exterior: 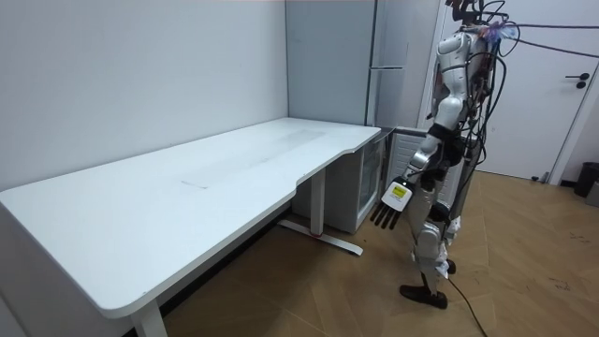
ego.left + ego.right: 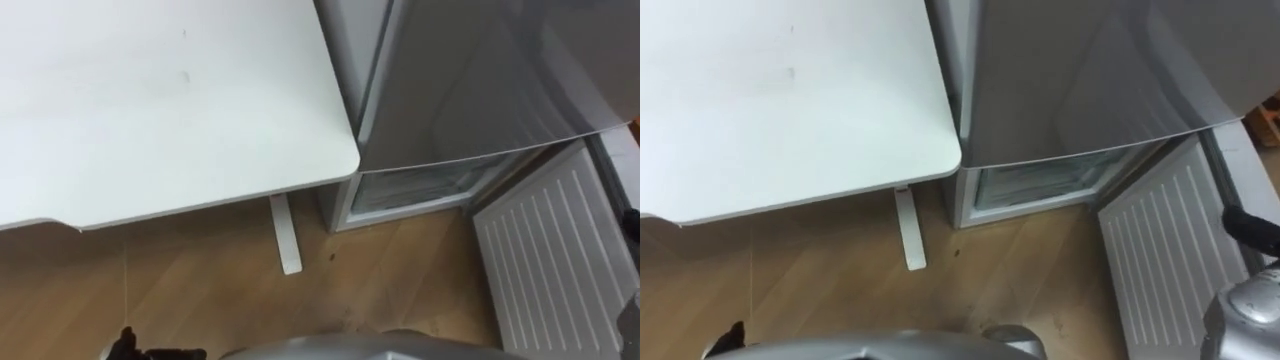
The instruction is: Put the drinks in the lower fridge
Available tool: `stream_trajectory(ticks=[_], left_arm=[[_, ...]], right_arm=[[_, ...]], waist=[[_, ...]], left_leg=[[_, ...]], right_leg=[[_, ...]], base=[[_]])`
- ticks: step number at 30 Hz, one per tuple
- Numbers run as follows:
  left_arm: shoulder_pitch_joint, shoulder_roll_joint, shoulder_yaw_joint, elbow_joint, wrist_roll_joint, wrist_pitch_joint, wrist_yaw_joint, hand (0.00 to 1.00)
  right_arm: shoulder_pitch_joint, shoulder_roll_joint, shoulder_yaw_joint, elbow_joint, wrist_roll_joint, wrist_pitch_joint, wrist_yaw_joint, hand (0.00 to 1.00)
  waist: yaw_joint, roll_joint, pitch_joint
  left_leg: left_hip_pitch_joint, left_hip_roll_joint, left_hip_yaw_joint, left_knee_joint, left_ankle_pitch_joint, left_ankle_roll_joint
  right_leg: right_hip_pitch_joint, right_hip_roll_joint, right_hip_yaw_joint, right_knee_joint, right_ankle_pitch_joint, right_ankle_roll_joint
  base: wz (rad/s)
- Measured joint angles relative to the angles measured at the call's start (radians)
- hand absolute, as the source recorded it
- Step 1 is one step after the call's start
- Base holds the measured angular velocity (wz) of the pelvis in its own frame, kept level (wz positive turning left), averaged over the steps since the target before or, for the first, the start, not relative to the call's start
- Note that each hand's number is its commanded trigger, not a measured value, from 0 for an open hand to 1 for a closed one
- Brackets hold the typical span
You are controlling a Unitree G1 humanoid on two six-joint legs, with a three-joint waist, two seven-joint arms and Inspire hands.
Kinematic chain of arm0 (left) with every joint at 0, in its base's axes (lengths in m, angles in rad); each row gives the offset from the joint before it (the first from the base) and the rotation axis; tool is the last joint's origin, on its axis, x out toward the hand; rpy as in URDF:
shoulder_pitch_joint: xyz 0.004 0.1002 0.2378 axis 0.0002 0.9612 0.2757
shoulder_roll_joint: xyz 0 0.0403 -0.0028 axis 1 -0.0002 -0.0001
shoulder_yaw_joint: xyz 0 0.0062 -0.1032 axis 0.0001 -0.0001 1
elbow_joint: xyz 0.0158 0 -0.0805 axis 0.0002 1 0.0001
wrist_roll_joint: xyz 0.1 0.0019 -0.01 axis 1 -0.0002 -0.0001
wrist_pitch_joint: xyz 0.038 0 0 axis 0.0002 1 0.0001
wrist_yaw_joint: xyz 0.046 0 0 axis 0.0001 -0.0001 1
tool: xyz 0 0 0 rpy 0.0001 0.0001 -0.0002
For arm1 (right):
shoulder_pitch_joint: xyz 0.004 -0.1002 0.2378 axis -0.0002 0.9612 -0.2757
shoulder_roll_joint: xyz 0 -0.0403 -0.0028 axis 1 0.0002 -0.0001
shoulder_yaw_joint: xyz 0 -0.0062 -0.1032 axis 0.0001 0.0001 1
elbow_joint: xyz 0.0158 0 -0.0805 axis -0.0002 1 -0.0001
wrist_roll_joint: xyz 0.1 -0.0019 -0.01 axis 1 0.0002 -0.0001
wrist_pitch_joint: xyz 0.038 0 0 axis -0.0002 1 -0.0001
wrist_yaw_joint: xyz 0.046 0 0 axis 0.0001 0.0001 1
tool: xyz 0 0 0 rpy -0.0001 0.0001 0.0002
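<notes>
The robot stands at the end of the white desk (image 1: 187, 201), facing the fridge. Its left hand (image 1: 387, 212) hangs low at its side, fingers straight and loose, pointing at the wooden floor (image 1: 356, 290), holding nothing and touching nothing. The desk's leg (image 1: 316, 201) is just beyond that hand, and the lower fridge (image 2: 420, 190) is a little past it, with its ribbed door (image 2: 545, 260) swung wide open. The right hand (image 2: 1248, 226) shows as a dark edge just beside that open door; I cannot tell its state or whether it carries anything.
</notes>
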Motion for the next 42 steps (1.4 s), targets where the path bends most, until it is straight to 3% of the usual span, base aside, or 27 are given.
stream_trajectory(ticks=[9,17,25,30,42], left_arm=[[0.006,0.005,0.044,-0.011,0.086,0.0,-0.015,0.0],[0.013,0.015,0.073,-0.009,0.107,0.022,-0.05,0.0],[0.013,0.042,0.081,0.032,0.126,0.033,-0.083,0.0],[0.014,0.046,0.112,0.05,0.126,0.04,-0.086,0.0],[0.013,0.073,0.112,0.046,0.126,0.042,-0.1,0.0]], right_arm=[[-0.016,-0.038,-0.04,0.141,0.036,0.003,0.038,0.0],[-0.112,-0.165,-0.042,0.431,0.035,0.047,0.204,0.0],[-0.186,-0.253,-0.042,0.672,0.084,0.078,0.316,0.0],[-0.222,-0.312,-0.042,0.775,0.138,0.089,0.379,0.0],[-0.221,-0.317,-0.042,0.779,0.152,0.11,0.386,0.0]], waist=[[0.002,-0.007,0.0014],[0.005,-0.047,0.0012],[0.006,-0.037,-0.0036],[0.009,-0.021,0.0018],[0.024,-0.025,0.0014]], left_leg=[[0.009,0.0,0.004,-0.007,0.0,0.0],[0.004,0.0,0.001,-0.005,0.001,0.0],[-0.014,0.0,-0.022,0.014,0.0,0.0],[-0.015,0.001,-0.032,0.019,0.0,0.0],[-0.02,0.002,-0.055,0.026,0.0,0.0]], right_leg=[[0.002,0.002,0.008,-0.001,0.0,0.0],[0.0,0.002,0.007,-0.001,0.0,0.0],[0.0,0.002,-0.007,-0.002,0.002,-0.002],[0.014,0.002,-0.02,-0.001,0.002,-0.002],[0.018,0.002,-0.042,-0.001,0.003,-0.004]], base=[[-0.02],[0.0],[0.06],[0.07],[0.04]])
